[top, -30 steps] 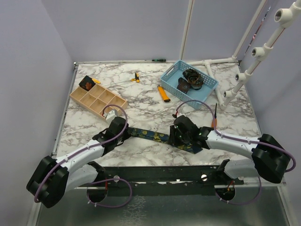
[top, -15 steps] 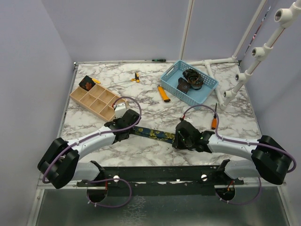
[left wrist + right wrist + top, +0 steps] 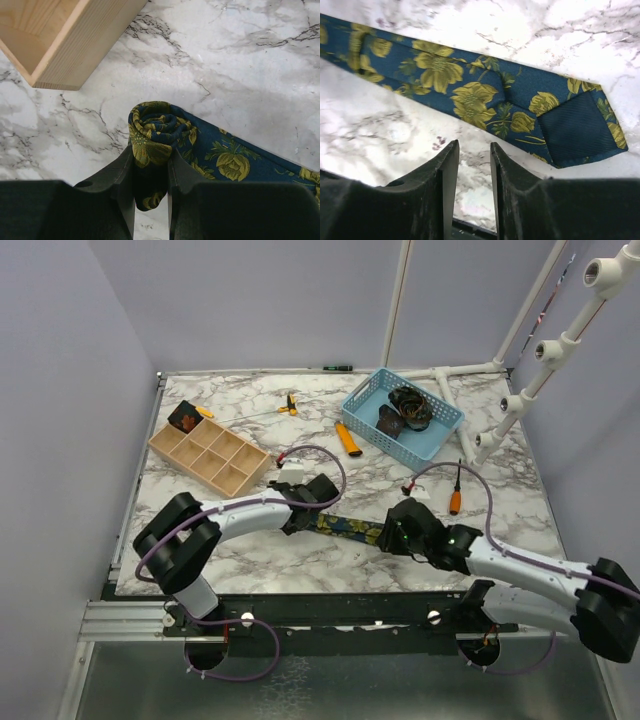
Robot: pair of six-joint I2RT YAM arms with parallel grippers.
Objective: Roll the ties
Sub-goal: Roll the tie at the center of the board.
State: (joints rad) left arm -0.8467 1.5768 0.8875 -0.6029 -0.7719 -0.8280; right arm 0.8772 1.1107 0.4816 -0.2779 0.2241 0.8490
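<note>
**Inspector A:** Start at the left. What does the left gripper (image 3: 150, 161) have?

**Inspector B:** Its fingers are clamped on the rolled end of the navy floral tie (image 3: 350, 530). The coil (image 3: 159, 131) sits between and just above the fingertips, resting on the marble table (image 3: 300, 450). The wooden compartment box (image 3: 75, 55) is near it on the far left but apart from it.

**A:** And how does the rest of the tie lie?

**B:** It is flat on the marble. The long axis runs from the coil rightward and slightly toward the near edge, ending at the right gripper (image 3: 473, 150).

**A:** What is the state of the right gripper?

**B:** The fingers are apart with only bare marble between them. The wide end (image 3: 570, 130) lies just ahead of the fingertips, untouched.

**A:** Which relation governs the next move?

**B:** The unrolled stretch leads directly away from the left gripper, along the tie's own length. In my judgement the left arm must carry the roll on. The right arm is nearest the free end and could steady it.

**A:** What has changed over the last second?

**B:** The left gripper's fingers have barely moved, so the flat stretch is about as long as before. The right gripper has backed rightward and its fingers have parted.
</note>
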